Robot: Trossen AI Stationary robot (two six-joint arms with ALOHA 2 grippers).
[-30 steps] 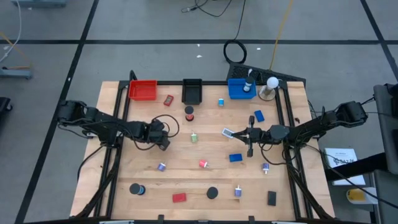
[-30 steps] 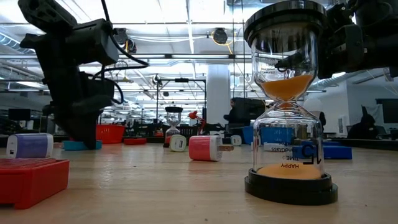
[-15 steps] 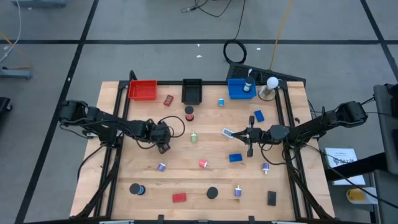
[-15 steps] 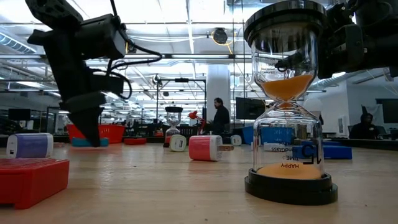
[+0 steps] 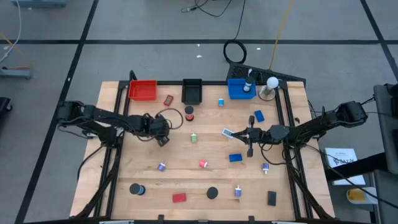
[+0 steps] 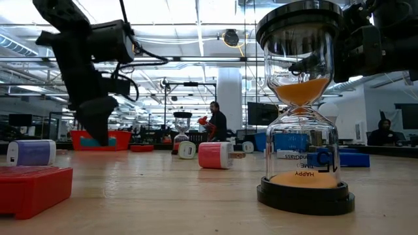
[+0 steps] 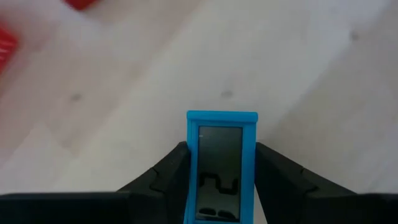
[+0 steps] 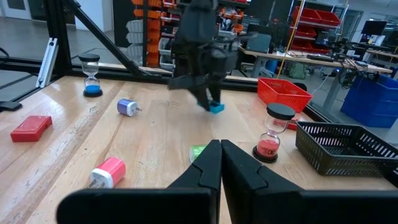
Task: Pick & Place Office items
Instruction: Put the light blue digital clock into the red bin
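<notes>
Above the table my left claw (image 7: 221, 163) grips a blue timer (image 7: 221, 165); most items remain scattered, unsorted.

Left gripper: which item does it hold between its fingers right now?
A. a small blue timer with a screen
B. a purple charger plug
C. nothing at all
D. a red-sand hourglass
A. In the left wrist view, the left gripper has its fingers clamped on either side of the blue timer, whose dark screen faces the camera.
</notes>
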